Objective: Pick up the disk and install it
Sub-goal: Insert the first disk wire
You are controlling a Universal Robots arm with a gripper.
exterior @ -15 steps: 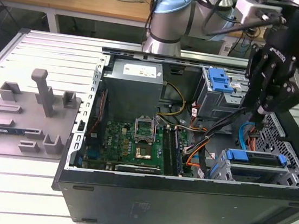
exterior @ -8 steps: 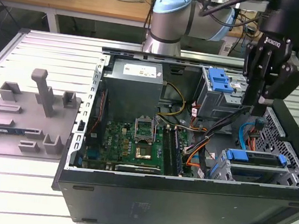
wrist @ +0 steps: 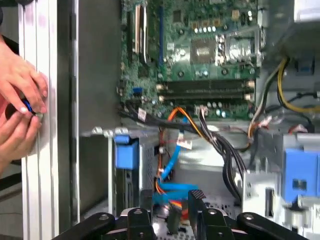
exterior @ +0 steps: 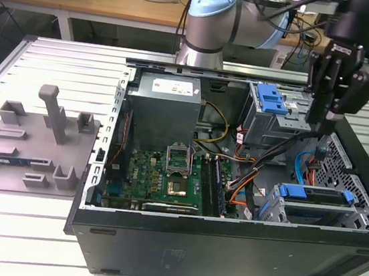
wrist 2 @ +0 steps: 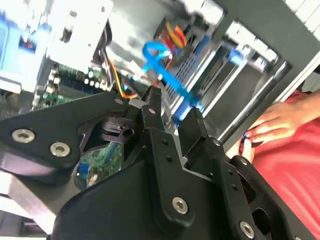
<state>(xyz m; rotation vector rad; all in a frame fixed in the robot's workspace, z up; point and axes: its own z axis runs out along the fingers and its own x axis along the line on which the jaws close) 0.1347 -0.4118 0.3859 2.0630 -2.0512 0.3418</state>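
Blue-framed disk (exterior: 315, 196) lies at the computer case's (exterior: 225, 244) 4 o'clock, exterior view | gripper (exterior: 324, 127) hovers above it; partly closed, probably holding something | step: probably grasp; a grasp needs fingers clear of the cables (exterior: 299, 167)

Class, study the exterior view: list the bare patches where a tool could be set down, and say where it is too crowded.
Bare slatted table lies between the grey fixture plate and the table's far edge, and along the near side of the case. Crowded: cables between drive cage and motherboard, near the gripper.
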